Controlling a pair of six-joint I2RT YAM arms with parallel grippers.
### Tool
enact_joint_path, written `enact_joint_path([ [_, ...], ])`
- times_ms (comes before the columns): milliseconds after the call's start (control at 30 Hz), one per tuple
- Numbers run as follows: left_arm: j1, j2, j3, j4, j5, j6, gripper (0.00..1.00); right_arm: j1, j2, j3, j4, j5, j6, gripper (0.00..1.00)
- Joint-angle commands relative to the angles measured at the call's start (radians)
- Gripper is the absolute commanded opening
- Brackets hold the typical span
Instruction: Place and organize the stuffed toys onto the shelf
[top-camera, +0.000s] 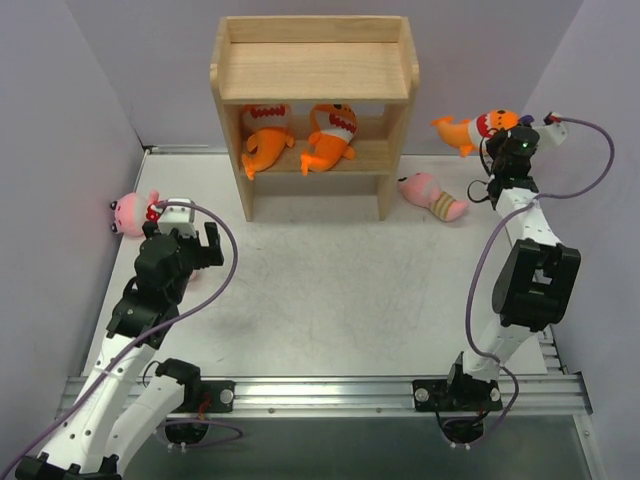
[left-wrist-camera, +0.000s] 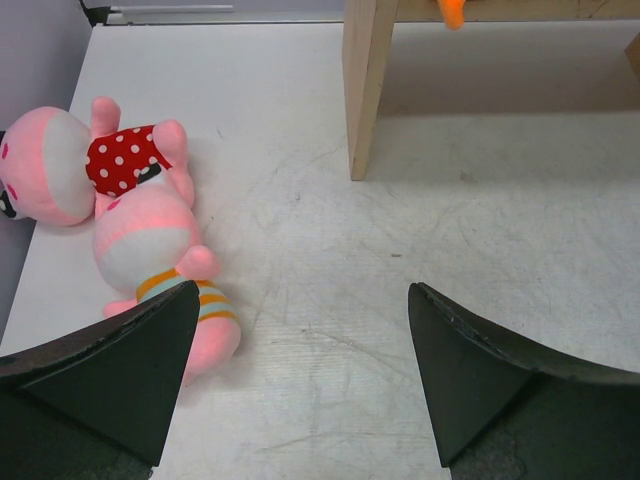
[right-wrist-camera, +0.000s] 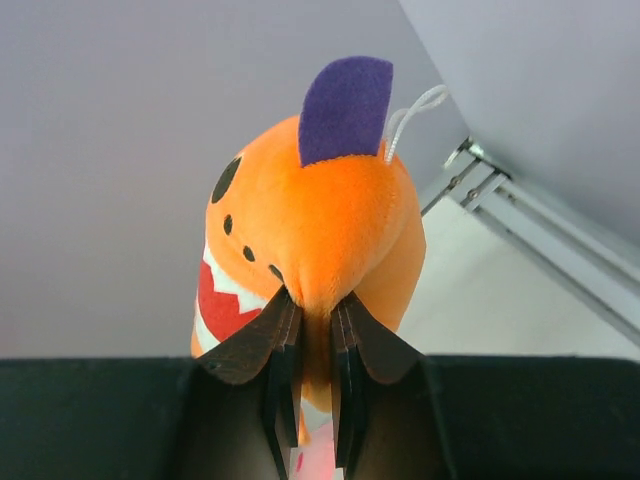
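Right hand (right-wrist-camera: 312, 320) clamped on orange fish (right-wrist-camera: 305, 215), held right of shelf (top-camera: 312, 72); shelf opening lies to its left. Left hand (left-wrist-camera: 300, 345) apart.

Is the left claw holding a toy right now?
No: the left claw gapes open over the table, and the striped pink doll lies beside it, ungripped.

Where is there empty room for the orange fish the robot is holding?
The shelf top, inside its raised rim, is bare. So is the table in its middle, in front of the shelf. The middle tier is crowded with two orange fish. Two pink dolls crowd the table's left edge.
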Motion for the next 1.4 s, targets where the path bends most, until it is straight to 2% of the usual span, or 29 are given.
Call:
enact_joint_path([
  [0,0.004,-0.020,0.002,0.029,0.002,0.013,0.94,0.019,-0.176,0.000,-0.102,0.089,-0.099,0.00],
  [100,0.004,-0.029,0.002,0.031,0.002,0.013,0.94,0.021,-0.272,-0.045,-0.196,0.109,-0.114,0.00],
  [267,-0.032,-0.006,0.004,0.033,-0.004,0.015,0.94,0.032,-0.469,-0.066,-0.475,0.066,-0.193,0.00],
  [367,-0.045,-0.001,0.005,0.031,0.002,0.013,0.94,0.041,-0.586,-0.086,-0.638,0.002,-0.240,0.00],
  [500,-0.046,0.008,0.008,0.033,0.014,0.006,0.93,0.065,-0.698,-0.106,-0.844,-0.170,-0.342,0.00],
  [633,-0.045,0.010,0.008,0.029,0.017,0.007,0.93,0.163,-0.756,-0.166,-0.926,-0.332,-0.419,0.00],
  [767,-0.043,0.000,0.005,0.031,0.022,0.003,0.93,0.283,-0.776,-0.247,-0.897,-0.423,-0.445,0.00],
  [867,-0.040,-0.006,0.005,0.029,0.024,0.006,0.93,0.386,-0.726,-0.275,-0.862,-0.416,-0.453,0.00],
  [1033,-0.034,-0.033,0.004,0.011,0.025,0.007,0.93,0.567,-0.528,-0.184,-0.856,-0.394,-0.523,0.00],
  [1267,-0.025,-0.058,0.002,0.011,0.025,0.009,0.93,0.659,-0.286,-0.108,-0.790,-0.485,-0.668,0.00],
  [1367,-0.023,-0.058,0.001,0.006,0.019,0.009,0.93,0.694,-0.181,-0.045,-0.810,-0.466,-0.749,0.00],
])
